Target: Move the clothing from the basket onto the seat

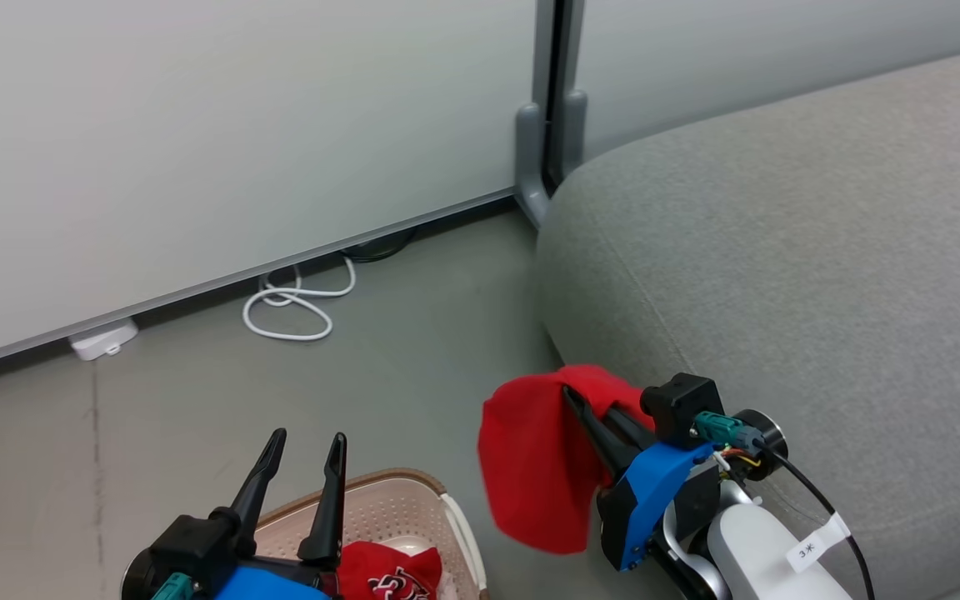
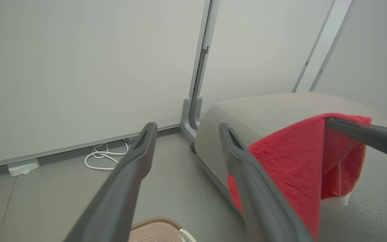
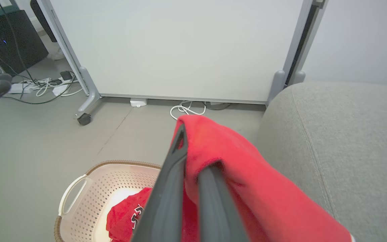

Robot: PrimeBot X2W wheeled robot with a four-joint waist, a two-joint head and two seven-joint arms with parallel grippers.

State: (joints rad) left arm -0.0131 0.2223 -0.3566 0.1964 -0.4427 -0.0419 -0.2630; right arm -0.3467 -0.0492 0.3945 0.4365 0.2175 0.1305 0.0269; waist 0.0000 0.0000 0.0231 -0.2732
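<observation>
In the head view my right gripper [image 1: 570, 397] is clenched on one red fabric garment [image 1: 530, 467] hanging just left of it, with the large grey upholstered seat cushion [image 1: 780, 250] close on its right. My left gripper [image 1: 308, 436] stands released and empty above the cream perforated plastic basket [image 1: 388, 482], where a second red garment [image 1: 388, 573] with black-and-white lettering lies just to its right. The left wrist view shows the held cloth draped over the right gripper near the seat's rounded corner, so I judge that letting go here could send it sliding down to the floor [image 2: 173, 188]. From the right wrist view I count two garments, one basket and one seat, with the basket below and left of that gripper.
</observation>
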